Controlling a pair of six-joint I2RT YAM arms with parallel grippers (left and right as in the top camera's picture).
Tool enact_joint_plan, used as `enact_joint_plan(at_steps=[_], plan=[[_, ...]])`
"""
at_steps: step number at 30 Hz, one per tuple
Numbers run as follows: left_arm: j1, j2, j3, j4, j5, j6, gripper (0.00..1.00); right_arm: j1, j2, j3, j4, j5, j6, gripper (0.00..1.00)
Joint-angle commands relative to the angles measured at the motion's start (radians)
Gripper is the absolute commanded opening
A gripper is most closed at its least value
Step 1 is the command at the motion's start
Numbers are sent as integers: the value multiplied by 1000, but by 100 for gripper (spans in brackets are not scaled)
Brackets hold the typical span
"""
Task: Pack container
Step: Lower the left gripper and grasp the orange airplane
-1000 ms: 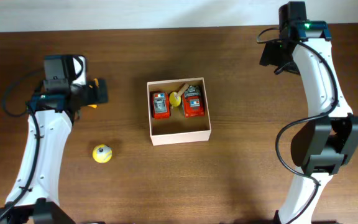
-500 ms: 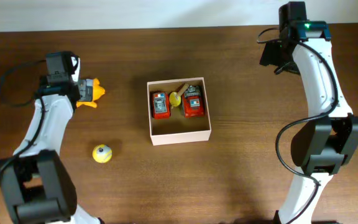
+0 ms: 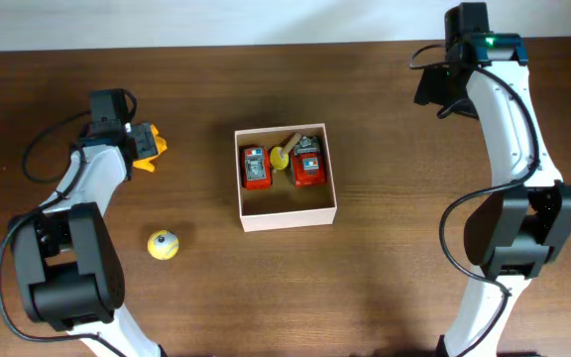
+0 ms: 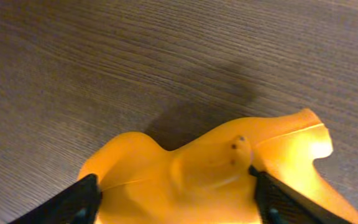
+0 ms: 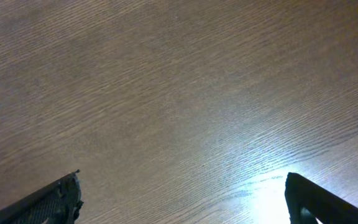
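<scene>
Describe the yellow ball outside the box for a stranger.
Find the white box mid-table. Left of it, lower in the overhead view, lies a yellow ball. Unlike the orange toy at the left end effector, it is round and on its own.

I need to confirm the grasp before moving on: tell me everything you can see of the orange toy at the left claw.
The orange toy is smooth and glossy, plastic or rubber by its look, with a rounded body, a flared fin-like end and tiny dark dots. The left claw is closing on it, a dark finger on each side. Its shadow lies offset on the wooden table, where the toy still rests.
</scene>
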Motion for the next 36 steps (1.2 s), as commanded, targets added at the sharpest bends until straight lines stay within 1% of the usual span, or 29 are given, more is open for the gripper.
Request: enact_joint_plan(at_steps=[1, 5, 10, 14, 16, 18, 21, 28, 34, 35, 36], plan=[[-4, 29, 8, -2, 8, -142, 76, -4, 4, 0, 0, 8, 2, 99], [-5, 29, 8, 10, 8, -159, 72, -4, 4, 0, 0, 8, 2, 99], [-5, 29, 9, 52, 14, -162, 73, -4, 4, 0, 0, 8, 2, 99], [-5, 29, 9, 101, 69, -164, 73, -4, 4, 0, 0, 8, 2, 99], [-5, 29, 9, 119, 88, -185, 73, -4, 4, 0, 0, 8, 2, 99], [-5, 29, 9, 121, 87, -215, 72, -4, 4, 0, 0, 8, 2, 99], [-5, 29, 9, 129, 87, -215, 69, -4, 4, 0, 0, 8, 2, 99], [-5, 29, 9, 179, 88, -219, 68, -4, 4, 0, 0, 8, 2, 99], [-5, 29, 9, 140, 121, -218, 62, -4, 4, 0, 0, 8, 2, 99], [-5, 29, 9, 134, 121, -218, 60, -4, 4, 0, 0, 8, 2, 99], [-5, 29, 9, 130, 121, -218, 55, -4, 4, 0, 0, 8, 2, 99]])
